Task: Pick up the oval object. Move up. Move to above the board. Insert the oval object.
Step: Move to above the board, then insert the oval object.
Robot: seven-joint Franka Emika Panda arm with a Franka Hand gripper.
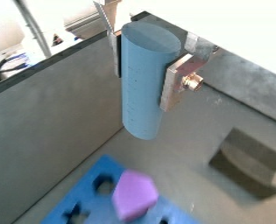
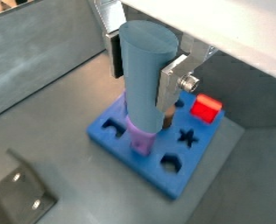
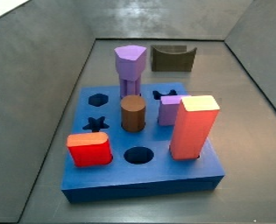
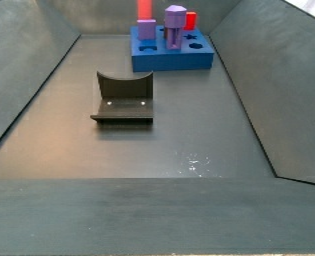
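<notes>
Between the two silver finger plates I see the oval object, upright, pale blue-grey; gripper is clamped on its upper part, one plate each side, peg's lower end free in the air. Same grip in both wrist views. Gripper itself doesn't appear in either side view, so I can't place it from there.

Below the peg: the board, bright blue, w/ a purple pentagonal column standing in it. In a wrist view the peg's lower end overlaps that column; can't tell if they touch or how far apart vertically. Red block sits near the board's far corner.

Board contents per a side view: purple pentagonal column tallest at back, brown cylinder mid, small purple block beside it, tall salmon-red post at front right, low red block front left. Open holes: hexagon, star, round/oval hole.

Off the board, fixture stands on grey floor, well apart from the board.
</notes>
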